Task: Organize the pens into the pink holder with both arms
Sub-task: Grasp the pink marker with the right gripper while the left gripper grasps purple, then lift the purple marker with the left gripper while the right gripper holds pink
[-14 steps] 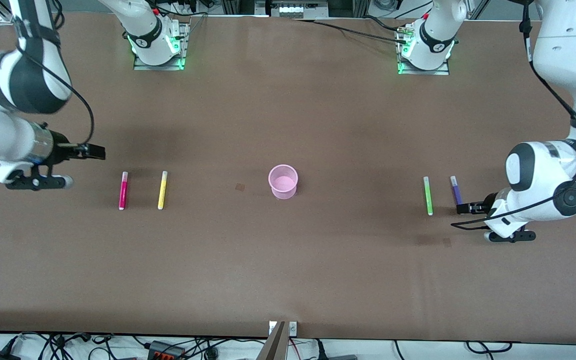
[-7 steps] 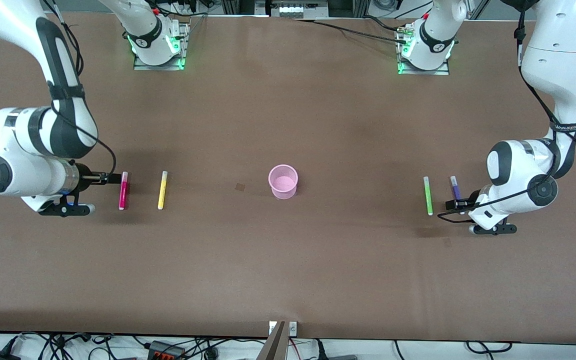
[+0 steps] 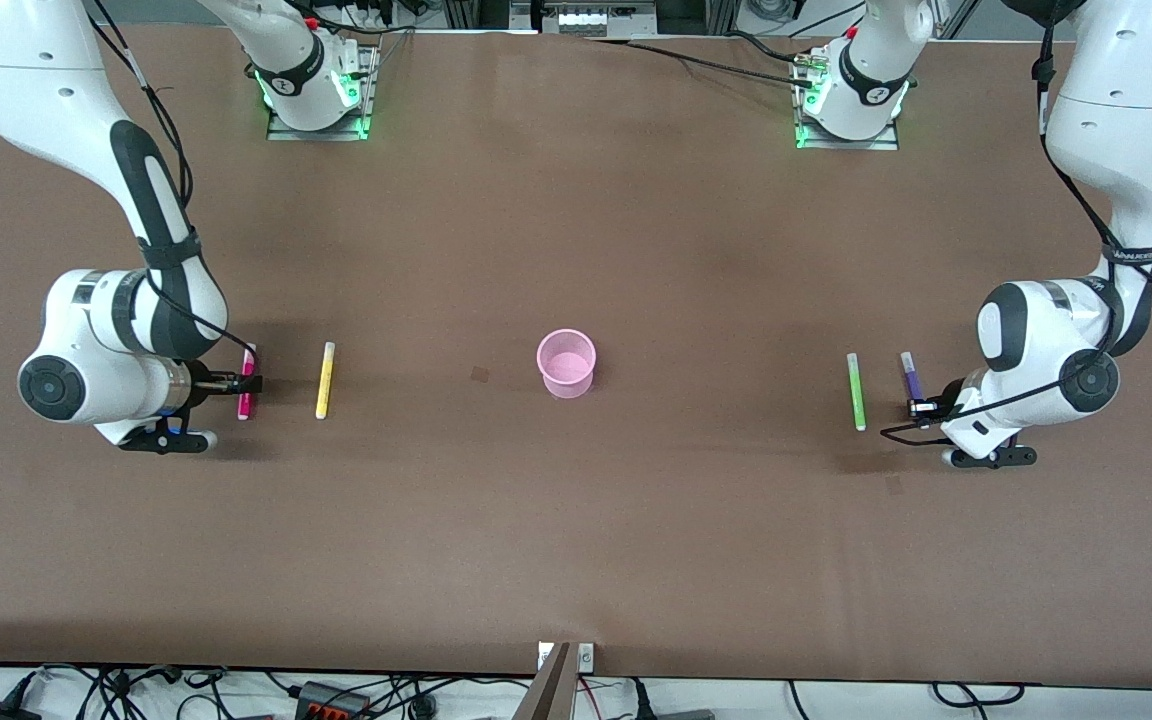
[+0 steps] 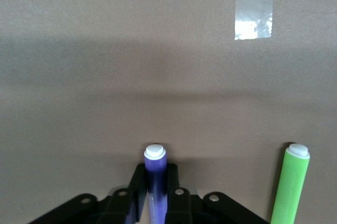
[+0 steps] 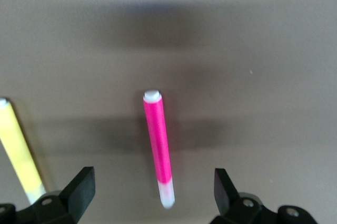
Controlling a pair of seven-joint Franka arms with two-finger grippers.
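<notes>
The left gripper (image 4: 156, 203) has its fingers (image 4: 138, 192) pinching the purple-blue pen (image 4: 155, 176), which lies on the table (image 3: 576, 540) at the left arm's end, just beside the light green pen (image 4: 289, 182). The right gripper (image 5: 152, 187) is low over the magenta pen (image 5: 158, 145), fingers (image 5: 79, 187) spread wide on either side of it; the yellow pen (image 5: 18, 153) lies just beside. The pink holder (image 3: 566, 363) stands mid-table, well apart from both pairs. To do this step well, the right fingers probably should close squarely on the barrel's middle; the left should lift straight up, keeping its pen level, then travel toward the holder, at nine o'clock from it in the front view.
</notes>
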